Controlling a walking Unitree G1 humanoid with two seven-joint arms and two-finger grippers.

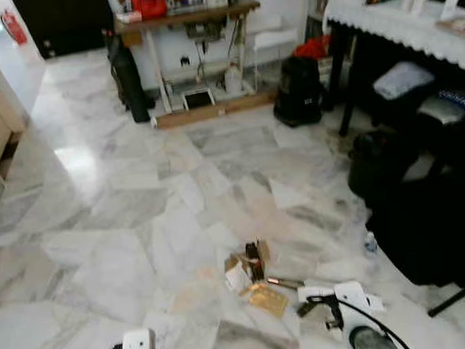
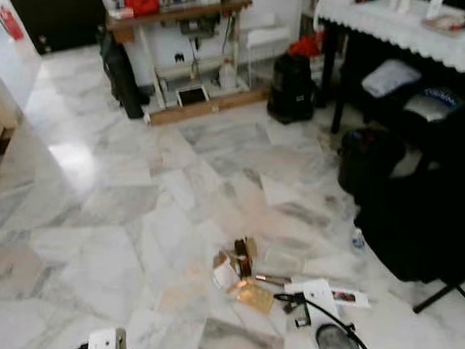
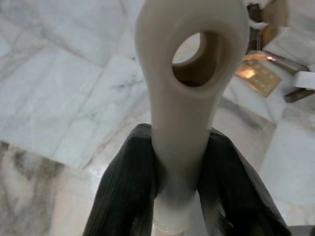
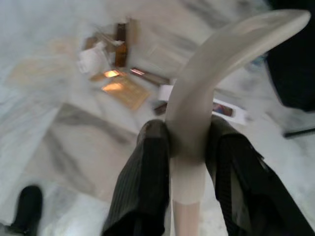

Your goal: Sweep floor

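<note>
Left gripper (image 3: 179, 196): both black fingers are pressed against a white handle with a hanging hole (image 3: 189, 73), held well above the floor on the near left. Right gripper (image 4: 189, 162): fingers clamped on a curved white handle end (image 4: 221, 64), on the near right. Which handle belongs to a broom and which to a dustpan cannot be told.

Work area: a marble floor (image 1: 125, 230). The debris pile (image 1: 252, 277) (torn cardboard, a gold wrapper, small paper scraps) lies near, slightly right of centre, just beyond the right wrist. A white card (image 2: 349, 297) lies just right of the pile. A small bottle (image 1: 371, 245) stands further right, beside a black bag (image 1: 435, 224).

Hazards, as judged:
- A fast stroke may scatter the light scraps across the smooth marble instead of gathering them
- A stroke to the right may drive debris under the black bag or knock the bottle over
- The wrist cable (image 1: 370, 320) runs along the right arm and may snag loose pieces
- Both handles are held near their ends; a sideways load could twist them in the fingers
</note>
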